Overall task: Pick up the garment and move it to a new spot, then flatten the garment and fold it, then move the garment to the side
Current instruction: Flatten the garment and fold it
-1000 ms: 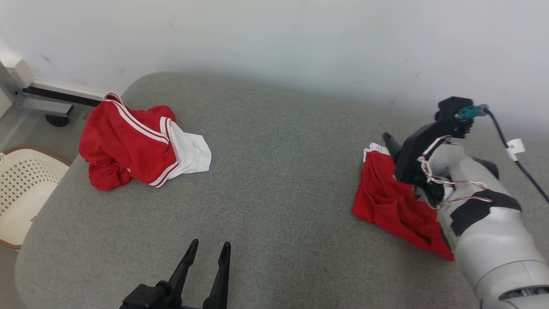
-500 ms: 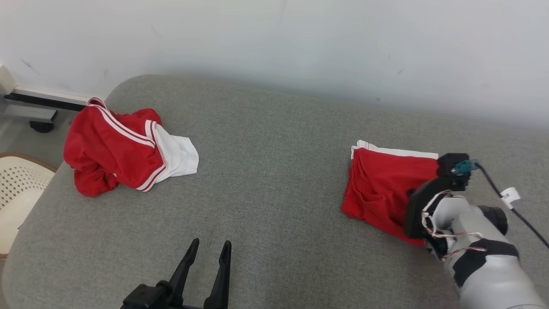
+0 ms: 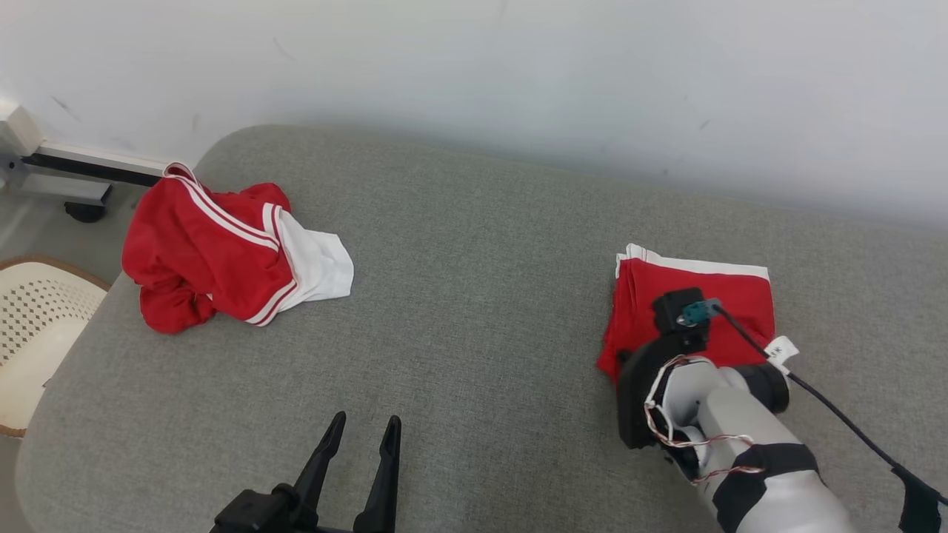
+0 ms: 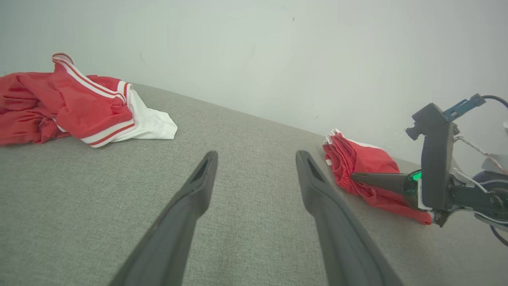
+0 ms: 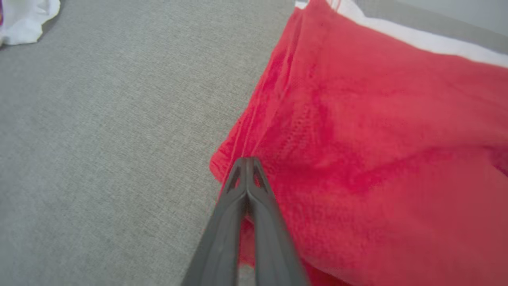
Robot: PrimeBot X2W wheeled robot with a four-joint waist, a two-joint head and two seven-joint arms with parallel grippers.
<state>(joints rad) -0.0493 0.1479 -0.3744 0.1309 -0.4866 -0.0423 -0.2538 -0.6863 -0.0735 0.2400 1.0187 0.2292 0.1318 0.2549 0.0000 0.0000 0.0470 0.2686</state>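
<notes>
A folded red garment (image 3: 696,285) with a white band along its far edge lies flat on the right of the grey cushion (image 3: 474,311). My right arm's wrist (image 3: 666,370) hangs over its near left corner. In the right wrist view the right gripper (image 5: 246,159) is shut, tips pressed together over the garment's (image 5: 377,139) left edge, with no cloth seen between them. From the left wrist view the right gripper (image 4: 355,176) points left, just above the garment (image 4: 369,159). My left gripper (image 3: 364,426) (image 4: 256,155) stands open and empty at the cushion's near middle.
Another red and white garment (image 3: 222,255) (image 4: 79,107) lies crumpled at the cushion's far left. A white perforated basket stands off the left edge, with a metal frame (image 3: 67,181) by the wall. A black cable (image 3: 837,418) trails from the right wrist.
The right gripper has shut and drawn back from the garment's far side to its near left corner. The garment now lies flat but still partly covered by the right arm. The camera shifted slightly; the left arm stayed still.
</notes>
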